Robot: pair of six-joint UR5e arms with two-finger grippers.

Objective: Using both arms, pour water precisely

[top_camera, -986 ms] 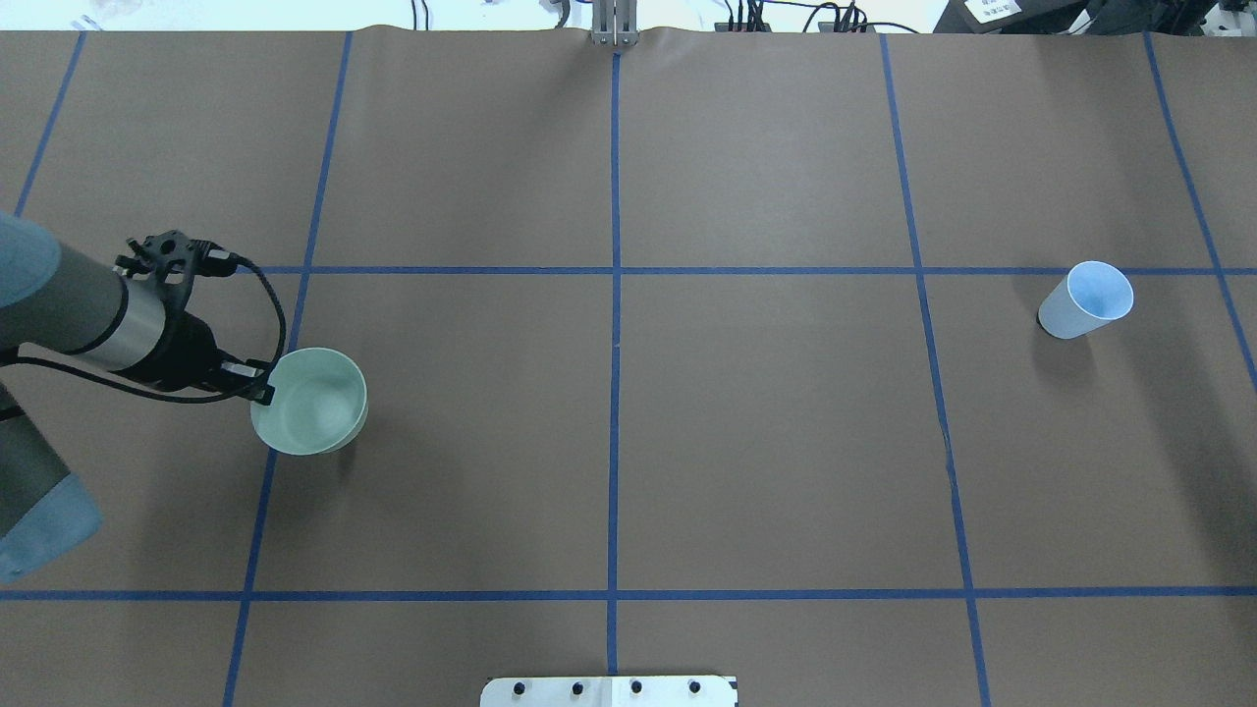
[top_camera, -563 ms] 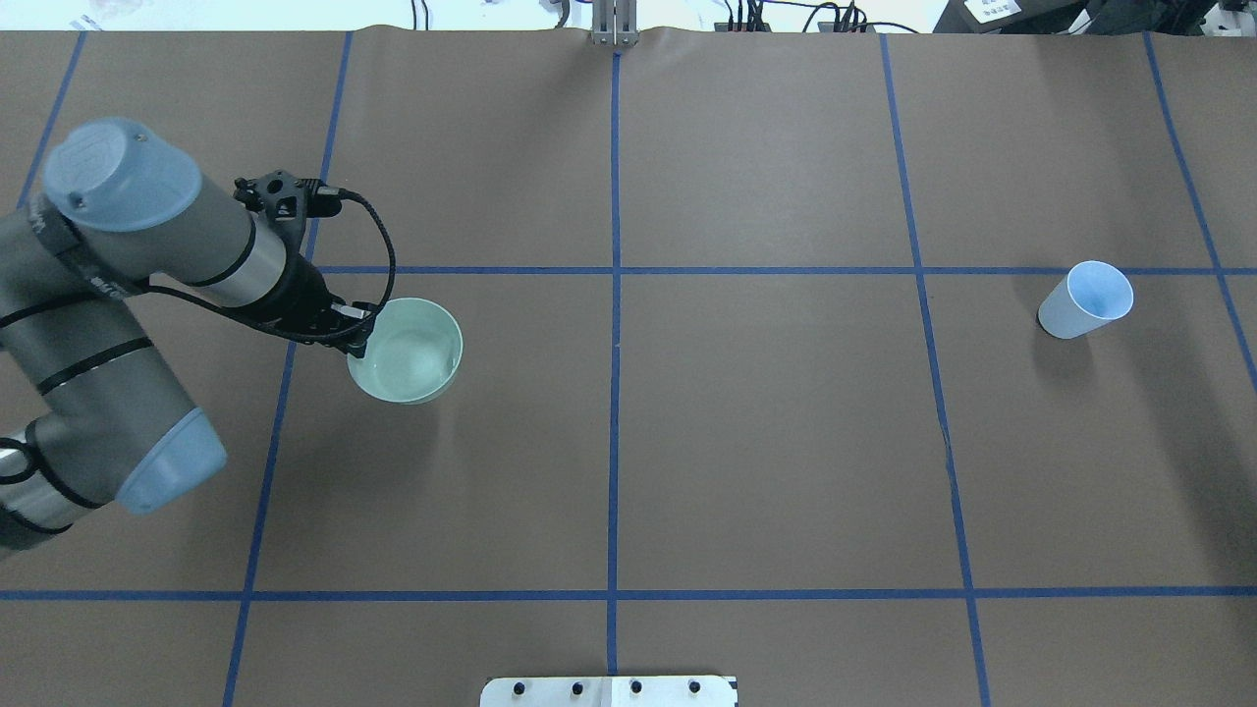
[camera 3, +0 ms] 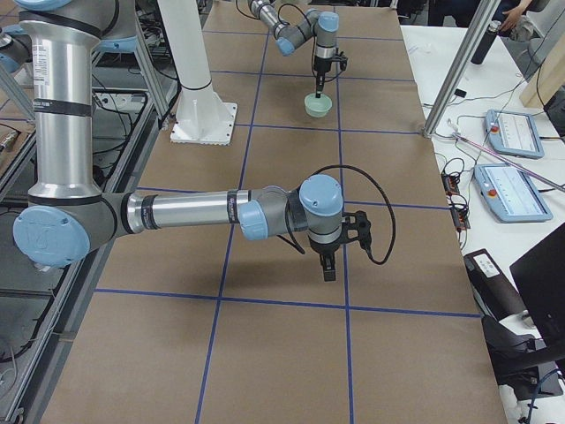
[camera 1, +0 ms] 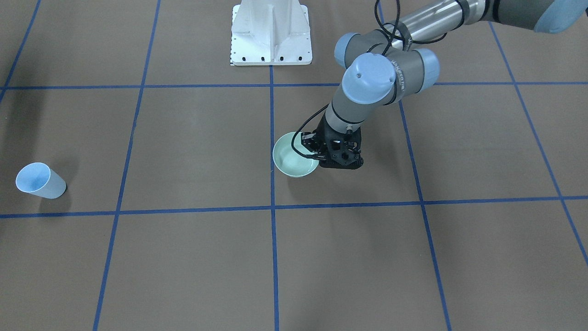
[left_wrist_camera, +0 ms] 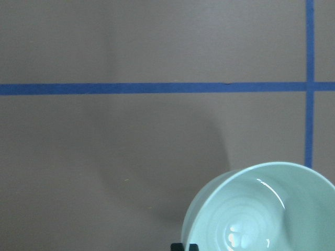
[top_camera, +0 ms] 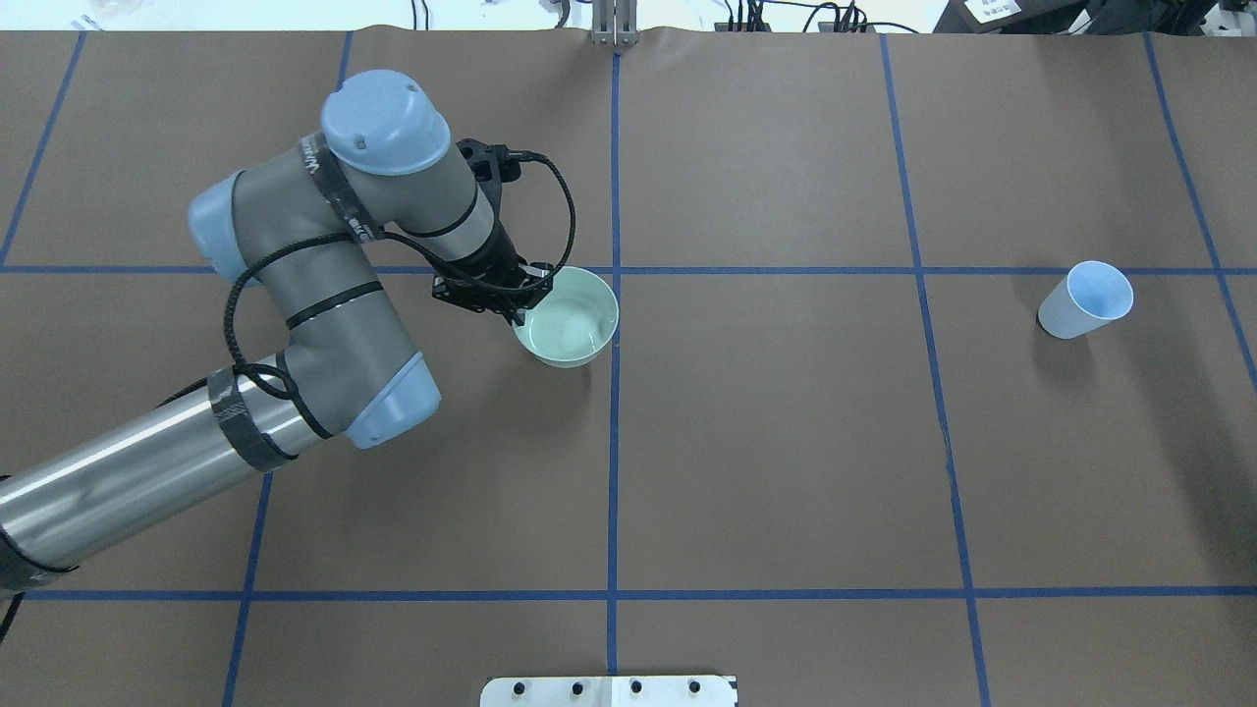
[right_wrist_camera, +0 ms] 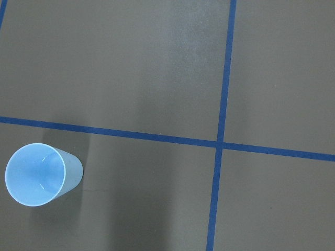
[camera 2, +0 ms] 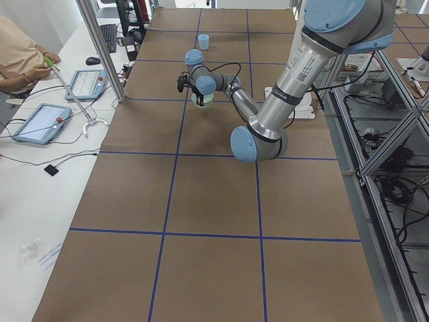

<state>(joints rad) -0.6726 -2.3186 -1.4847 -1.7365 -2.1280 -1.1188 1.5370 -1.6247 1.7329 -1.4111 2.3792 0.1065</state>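
Visibly, water (left_wrist_camera: pixel 236 236) in mint bowl (left_wrist_camera: pixel 306 196)

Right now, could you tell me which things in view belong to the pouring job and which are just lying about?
Part of the job:
- pale green bowl, gripped at its rim by the left gripper
- water in that bowl
- blue cup, standing alone
- right gripper

Lying about:
- white pedestal
- touch panels
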